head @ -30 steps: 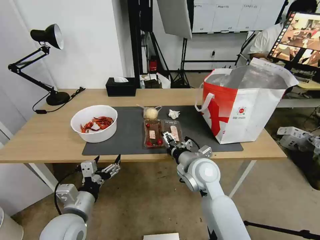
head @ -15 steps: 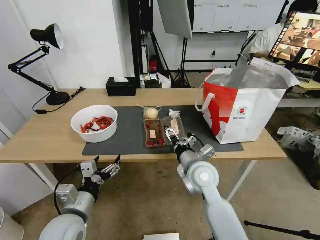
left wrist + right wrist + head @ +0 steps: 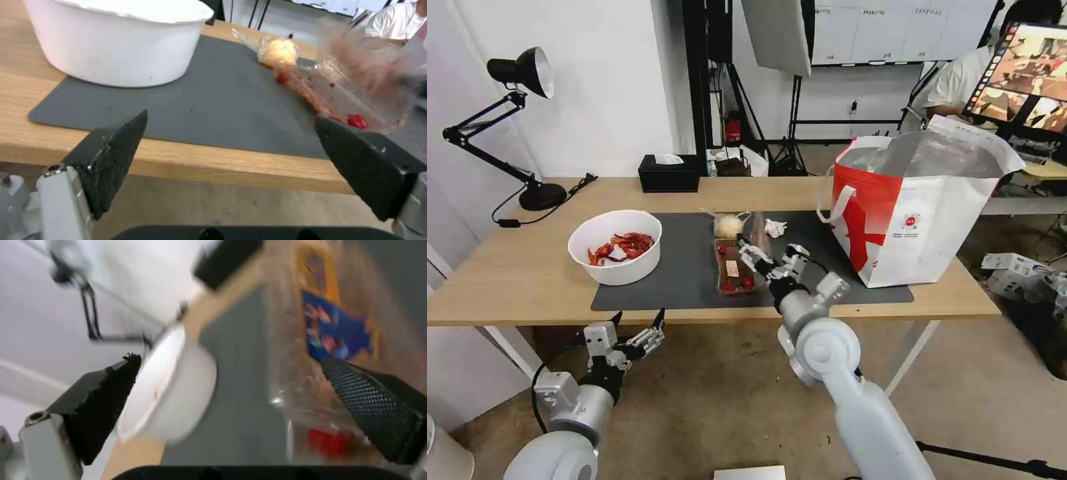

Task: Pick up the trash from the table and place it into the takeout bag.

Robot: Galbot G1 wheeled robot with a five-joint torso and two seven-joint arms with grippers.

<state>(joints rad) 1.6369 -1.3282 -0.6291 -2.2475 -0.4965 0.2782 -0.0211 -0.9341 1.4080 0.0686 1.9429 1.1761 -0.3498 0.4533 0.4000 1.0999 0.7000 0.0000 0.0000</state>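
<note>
We see our right gripper (image 3: 764, 257) at frame center, over the mat (image 3: 687, 267), fingers spread around the lifted lid of the clear tray (image 3: 735, 265). The tray sits mid-mat, between the bowl (image 3: 616, 247) on the left and the bag (image 3: 917, 210) on the right. Our left gripper (image 3: 640, 328) hangs below the table (image 3: 514, 273) edge at lower left, fingers spread.

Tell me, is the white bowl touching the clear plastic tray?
Apart. The head view shows bare dark mat between the white bowl and the clear plastic tray.
</note>
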